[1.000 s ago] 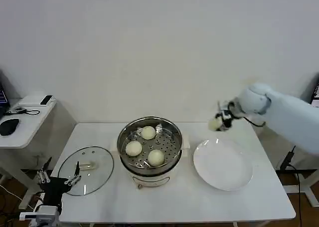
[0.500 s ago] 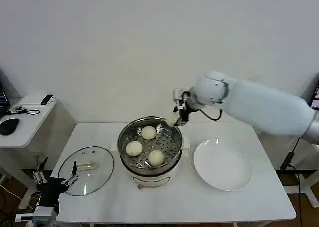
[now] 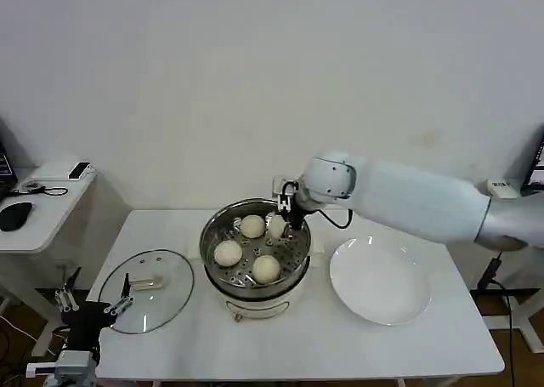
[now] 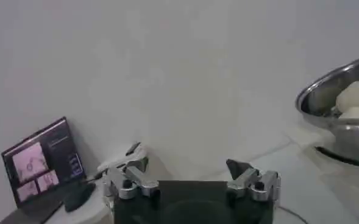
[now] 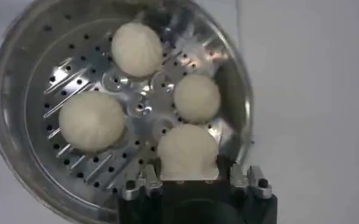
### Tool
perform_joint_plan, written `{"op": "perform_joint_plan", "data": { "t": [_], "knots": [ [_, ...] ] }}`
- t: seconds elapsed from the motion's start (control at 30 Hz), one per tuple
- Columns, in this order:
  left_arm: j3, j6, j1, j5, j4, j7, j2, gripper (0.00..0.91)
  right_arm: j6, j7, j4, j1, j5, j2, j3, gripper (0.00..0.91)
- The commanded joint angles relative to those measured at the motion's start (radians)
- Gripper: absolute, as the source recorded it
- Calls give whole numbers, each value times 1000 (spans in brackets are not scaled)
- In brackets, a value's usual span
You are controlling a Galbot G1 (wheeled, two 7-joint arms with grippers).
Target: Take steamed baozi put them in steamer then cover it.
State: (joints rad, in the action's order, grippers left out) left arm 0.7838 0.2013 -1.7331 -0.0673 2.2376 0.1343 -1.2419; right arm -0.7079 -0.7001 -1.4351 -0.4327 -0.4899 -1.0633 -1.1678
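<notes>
The steel steamer [image 3: 214, 234] stands mid-table with three cream baozi [image 3: 252, 226] [image 3: 228, 253] [image 3: 266, 269] on its perforated tray. My right gripper [image 3: 283, 220] reaches in over the far right rim, shut on another baozi [image 3: 276, 227] held just above the tray. From the right wrist, that held bun [image 5: 187, 152] sits between the fingers of my right gripper [image 5: 188, 169], with the other buns [image 5: 136, 50] [image 5: 91, 120] [image 5: 196, 98] beyond it. The glass cover [image 3: 146, 289] lies flat, left of the steamer. My left gripper [image 3: 95, 297] [image 4: 188, 175] waits open off the table's front left corner.
A white plate [image 3: 380, 279] lies to the right of the steamer. A low side table [image 3: 38, 208] with a mouse and small devices stands at the far left. A lit screen [image 4: 42, 161] shows in the left wrist view. The wall runs close behind the table.
My right arm swung left from above the plate, carrying the baozi, and brought it over the steamer's far right side. The left arm has barely shifted.
</notes>
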Motion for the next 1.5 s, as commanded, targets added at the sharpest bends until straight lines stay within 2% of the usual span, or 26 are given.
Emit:
{"op": "perform_joint_plan", "data": {
  "t": [0.03,0.3,0.33,0.37,0.6,0.7,0.8,0.9,0.93,0.97,1.07,1.13,1.2,1.23,1.27,1.37,1.43,1.5],
  "knots": [
    [0,-1,1,0,-6,0,1,907,-18,21,36,41,-2,-41,-12,625],
    [4,-3,-1,2,-12,1,1,907,-19,11,40,46,15,-44,-14,645],
    [4,-3,0,1,-12,1,1,907,-19,11,40,46,19,-43,-14,736],
    [3,-3,-1,2,-12,1,1,907,-18,8,39,45,25,-42,-15,907],
    [7,-4,-4,2,-10,2,0,907,-18,4,16,37,27,-15,6,907],
    [8,-4,-4,2,-10,1,0,907,-18,11,-32,18,9,26,25,907],
    [7,-5,-3,4,-12,0,0,907,-18,47,-107,7,-7,80,54,907],
    [5,-5,-1,4,-14,0,1,907,-17,131,-185,11,-35,145,88,907],
    [4,-5,1,4,-15,0,1,907,-1,179,-211,17,-25,176,97,907],
    [3,-5,1,3,-16,0,1,907,6,196,-226,23,-31,187,102,907],
    [-3,-5,7,2,-19,1,0,907,61,344,-286,77,-83,254,156,907],
    [-11,-6,10,0,-18,1,0,907,100,453,-341,162,-94,310,244,907],
    [-16,-6,13,-4,-21,1,1,907,155,511,-383,252,-93,348,313,907],
    [-22,-6,16,-11,-25,2,6,907,183,573,-413,328,-114,369,384,907],
    [-25,-5,20,-15,-27,2,8,907,211,605,-428,403,-101,382,432,907],
    [-27,-5,30,-20,-32,1,11,907,309,645,-471,596,-14,411,621,907],
    [-27,-6,30,-22,-37,2,10,907,352,649,-501,756,48,424,799,907],
    [-25,-11,30,-23,-49,2,8,907,406,659,-525,896,106,429,905,907]
  ]
}}
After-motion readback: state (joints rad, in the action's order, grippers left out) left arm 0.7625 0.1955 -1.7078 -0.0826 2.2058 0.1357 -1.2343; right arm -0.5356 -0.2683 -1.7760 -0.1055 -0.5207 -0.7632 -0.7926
